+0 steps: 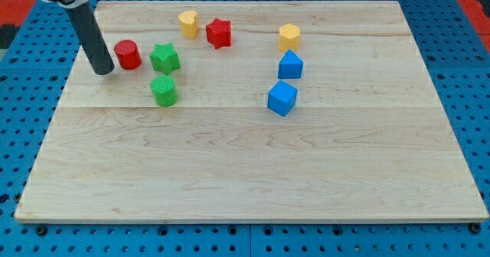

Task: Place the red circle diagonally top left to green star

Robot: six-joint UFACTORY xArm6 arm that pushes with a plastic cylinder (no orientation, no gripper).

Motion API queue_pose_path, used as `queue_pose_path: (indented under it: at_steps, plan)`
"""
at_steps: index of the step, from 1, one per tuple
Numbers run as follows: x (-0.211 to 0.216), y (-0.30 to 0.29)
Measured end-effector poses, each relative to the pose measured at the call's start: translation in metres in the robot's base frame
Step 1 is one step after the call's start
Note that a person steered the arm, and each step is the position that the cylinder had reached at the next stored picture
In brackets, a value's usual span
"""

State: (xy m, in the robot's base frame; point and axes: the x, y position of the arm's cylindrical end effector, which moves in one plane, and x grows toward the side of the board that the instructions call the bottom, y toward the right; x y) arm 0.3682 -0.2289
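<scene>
The red circle (128, 55) stands near the board's upper left. The green star (164, 58) is just to its right, close but apart. My tip (102, 71) rests on the board just left of the red circle and a little below it, nearly touching it. The dark rod rises from the tip toward the view's top left.
A green circle (164, 91) lies below the green star. A yellow block (188, 23) and a red star (219, 33) sit near the top. A yellow hexagon (289, 37) and two blue blocks (290, 65) (282, 98) stand right of centre. The wooden board (245, 180) lies on a blue pegboard.
</scene>
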Motion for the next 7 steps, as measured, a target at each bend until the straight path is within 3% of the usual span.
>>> queue_pose_path:
  at_steps: [2, 3, 4, 7]
  plan:
    - [-0.012, 0.0]
    - [0.011, -0.016]
    - [0.031, 0.032]
    - [-0.021, 0.044]
